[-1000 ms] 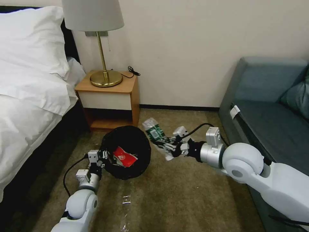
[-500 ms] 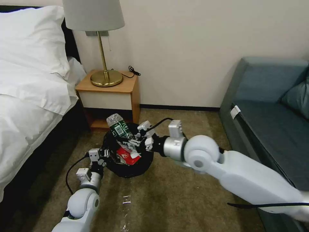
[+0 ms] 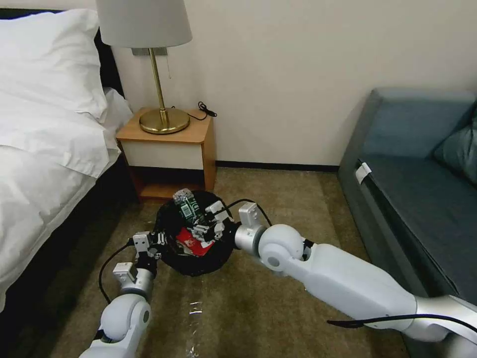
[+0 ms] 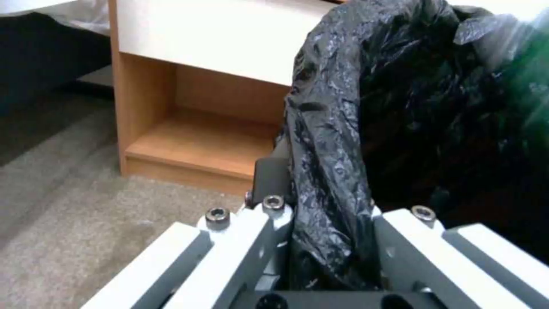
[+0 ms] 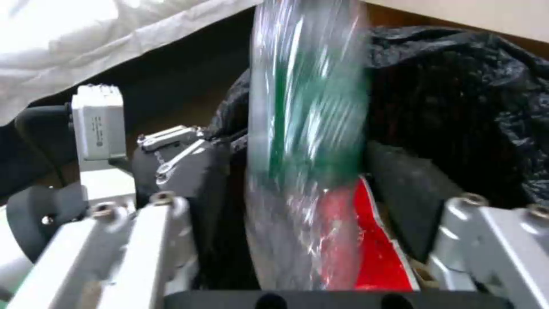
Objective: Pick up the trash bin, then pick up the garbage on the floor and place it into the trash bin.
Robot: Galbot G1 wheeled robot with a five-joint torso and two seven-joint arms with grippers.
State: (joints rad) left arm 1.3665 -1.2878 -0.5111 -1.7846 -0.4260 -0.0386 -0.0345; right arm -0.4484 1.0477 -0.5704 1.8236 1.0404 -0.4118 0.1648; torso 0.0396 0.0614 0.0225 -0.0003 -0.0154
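The trash bin point(image 3: 218, 253), lined with a crinkly black bag, hangs just above the carpet in front of the nightstand. My left gripper point(image 3: 151, 243) is shut on its left rim, and the left wrist view shows the bag point(image 4: 343, 128) pinched between the fingers. My right gripper point(image 3: 204, 227) reaches over the bin's mouth. A clear green-labelled bottle point(image 3: 185, 205) stands between its spread fingers. In the right wrist view the bottle point(image 5: 309, 107) is streaked lengthwise while the finger pads point(image 5: 411, 206) stay sharp. A red-and-white wrapper point(image 3: 196, 247) lies inside the bin.
A wooden nightstand point(image 3: 169, 149) with a brass lamp point(image 3: 161, 119) stands right behind the bin. The bed point(image 3: 44, 164) is on the left and a blue sofa point(image 3: 412, 189) on the right. A clear plastic scrap point(image 3: 195, 308) lies on the carpet near my base.
My right arm swung left with the bottle, from beside the bin to over its mouth, and came down a little. The left gripper and bin stayed almost still.
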